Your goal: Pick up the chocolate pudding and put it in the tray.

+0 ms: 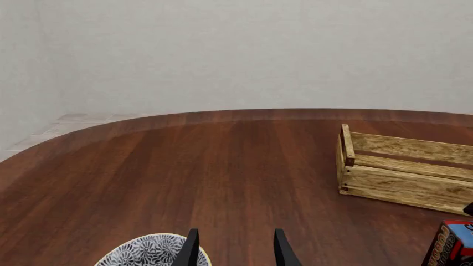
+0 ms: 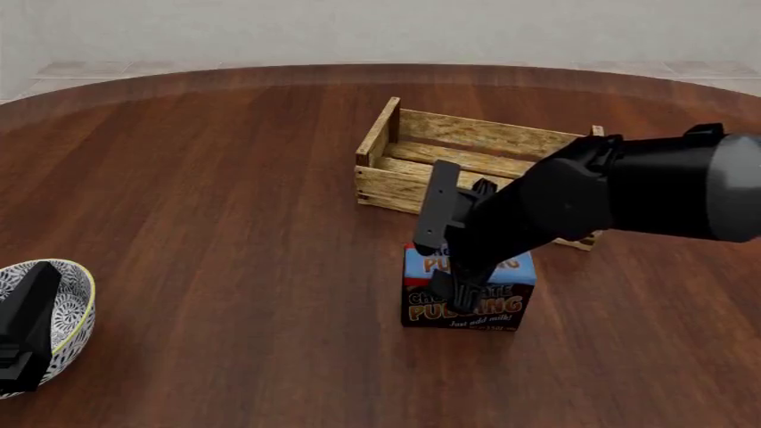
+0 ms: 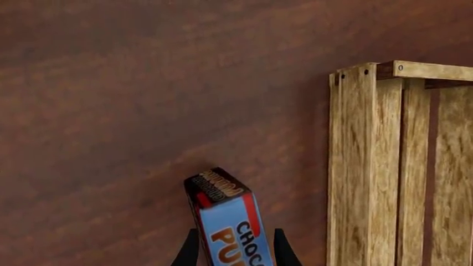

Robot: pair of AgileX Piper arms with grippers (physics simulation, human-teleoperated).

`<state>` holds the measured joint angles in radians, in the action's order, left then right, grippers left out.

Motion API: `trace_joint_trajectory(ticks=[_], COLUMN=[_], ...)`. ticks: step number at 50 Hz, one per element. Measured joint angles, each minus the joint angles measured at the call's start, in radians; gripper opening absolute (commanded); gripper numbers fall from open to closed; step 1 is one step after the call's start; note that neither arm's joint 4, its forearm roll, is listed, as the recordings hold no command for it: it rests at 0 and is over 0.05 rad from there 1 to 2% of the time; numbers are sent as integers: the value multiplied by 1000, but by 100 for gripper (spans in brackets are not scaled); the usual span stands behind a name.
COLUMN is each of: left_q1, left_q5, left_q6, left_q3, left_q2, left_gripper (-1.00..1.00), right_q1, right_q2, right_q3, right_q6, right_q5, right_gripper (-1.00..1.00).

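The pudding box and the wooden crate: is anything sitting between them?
No. In the right wrist view, only bare table separates the chocolate pudding from the tray.

Even, soft, bright rendered light; sharp focus throughout, faint shadows, no glare.

We saw the chocolate pudding [image 3: 227,224] between the two dark fingers of the right gripper [image 3: 235,256], one finger against each long side of the carton, its blue top facing the camera. The carton stood on the dark wooden table [image 3: 111,111]. Near it sat the tray [image 3: 377,166], its pale slats running alongside, apart from the carton.
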<state>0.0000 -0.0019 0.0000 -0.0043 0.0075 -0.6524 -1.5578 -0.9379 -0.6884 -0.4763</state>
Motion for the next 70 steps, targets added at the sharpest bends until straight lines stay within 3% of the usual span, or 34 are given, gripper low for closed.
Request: trace_joint_trajectory(ticks=[54, 55, 70], left_q1=[0, 0, 0], left_q5=[0, 0, 0], left_q6=[0, 0, 0], left_q3=[0, 0, 0], left_q2=[0, 0, 0], left_gripper=[100, 100, 100], right_q1=[-6, -8, -39], right_q2=[-36, -35, -12], right_q3=[-10, -9, 14], right_q6=[35, 38, 43], right_q5=[33, 33, 32], right_gripper=[100, -100, -100])
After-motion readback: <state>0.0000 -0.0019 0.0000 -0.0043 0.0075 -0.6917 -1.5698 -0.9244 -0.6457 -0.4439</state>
